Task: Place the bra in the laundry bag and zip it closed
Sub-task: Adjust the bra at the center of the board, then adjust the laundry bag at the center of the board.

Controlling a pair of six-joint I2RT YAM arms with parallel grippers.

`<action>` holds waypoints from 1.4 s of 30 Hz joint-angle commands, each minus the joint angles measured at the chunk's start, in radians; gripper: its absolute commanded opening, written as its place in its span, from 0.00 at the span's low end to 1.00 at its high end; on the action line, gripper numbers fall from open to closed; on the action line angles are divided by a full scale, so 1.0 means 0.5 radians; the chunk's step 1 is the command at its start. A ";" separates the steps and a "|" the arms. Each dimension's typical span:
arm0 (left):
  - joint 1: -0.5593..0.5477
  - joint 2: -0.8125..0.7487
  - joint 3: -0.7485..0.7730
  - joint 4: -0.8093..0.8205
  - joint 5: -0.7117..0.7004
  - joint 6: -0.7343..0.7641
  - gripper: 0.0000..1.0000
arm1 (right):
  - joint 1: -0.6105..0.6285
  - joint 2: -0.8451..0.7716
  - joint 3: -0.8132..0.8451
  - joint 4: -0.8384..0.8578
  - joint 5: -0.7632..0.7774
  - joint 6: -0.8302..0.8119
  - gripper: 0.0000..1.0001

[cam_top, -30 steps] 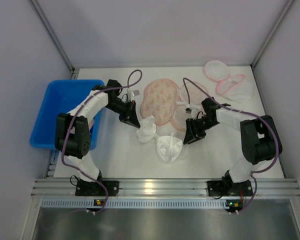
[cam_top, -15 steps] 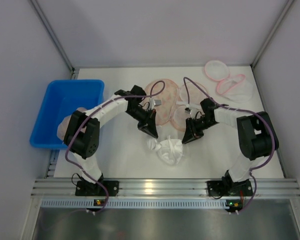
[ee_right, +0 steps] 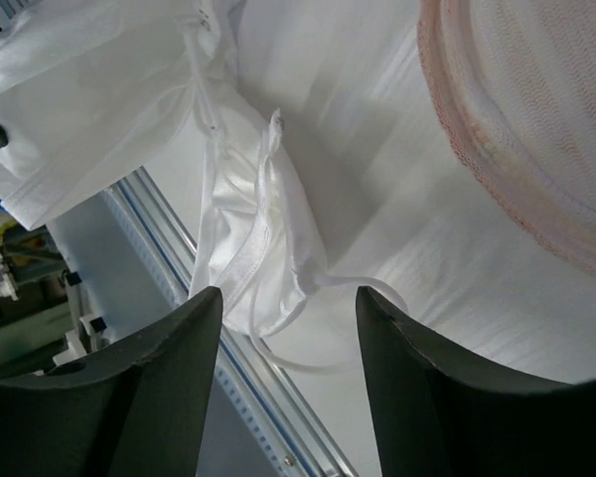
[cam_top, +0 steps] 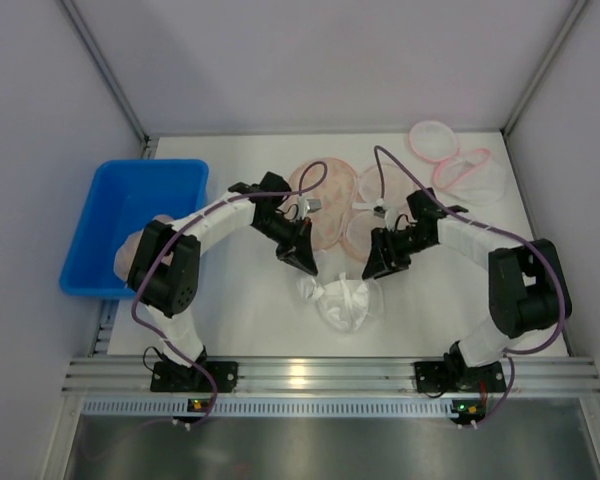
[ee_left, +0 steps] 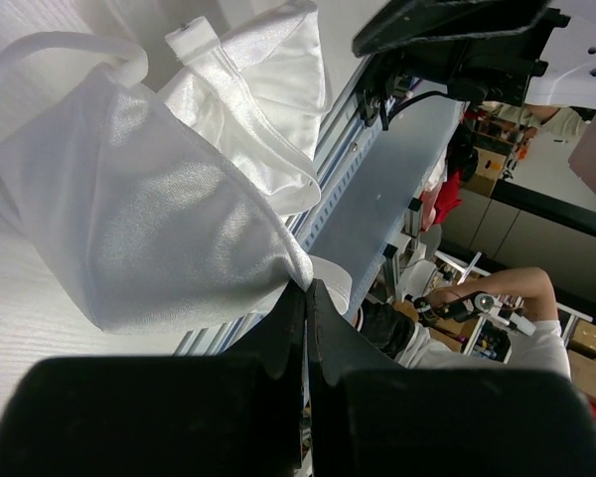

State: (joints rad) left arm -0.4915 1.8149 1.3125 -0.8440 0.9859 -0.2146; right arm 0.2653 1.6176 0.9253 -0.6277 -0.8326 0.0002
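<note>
Between your grippers lies the bra [cam_top: 342,298]. Left gripper [cam_top: 307,266] is clenched on its left edge; right gripper [cam_top: 371,272] hangs released over its right side.

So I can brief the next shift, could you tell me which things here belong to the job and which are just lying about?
Job: bra, pinched in left pincer; pink bag; open right pincer.
Lying about: blue bin; spare bags, far right corner.
</note>
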 commanded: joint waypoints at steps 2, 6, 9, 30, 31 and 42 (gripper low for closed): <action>0.014 -0.098 -0.017 0.068 0.056 0.027 0.00 | -0.046 -0.182 0.110 -0.082 0.054 -0.086 0.60; 0.111 -0.132 -0.106 0.071 0.059 0.061 0.00 | -0.083 -0.235 0.137 -0.180 0.143 -0.178 0.63; 0.259 -0.178 -0.195 0.059 0.065 0.125 0.00 | -0.098 -0.232 0.171 -0.297 0.211 -0.279 0.62; 0.575 -0.117 -0.293 -0.140 -0.481 0.506 0.25 | -0.141 0.136 0.913 -0.208 0.671 -0.470 0.54; 0.575 -0.117 -0.290 -0.140 -0.475 0.512 0.32 | -0.144 0.270 1.047 -0.235 0.762 -0.527 0.53; 0.704 -0.350 -0.278 -0.174 -0.484 0.582 0.55 | -0.141 0.781 1.153 -0.254 1.251 -0.587 0.20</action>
State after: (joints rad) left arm -0.1764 1.7123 1.1500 -0.9134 0.7387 0.0517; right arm 0.2005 2.0239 1.5333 -0.7387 -0.2790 -0.2874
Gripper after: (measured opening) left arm 0.544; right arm 0.219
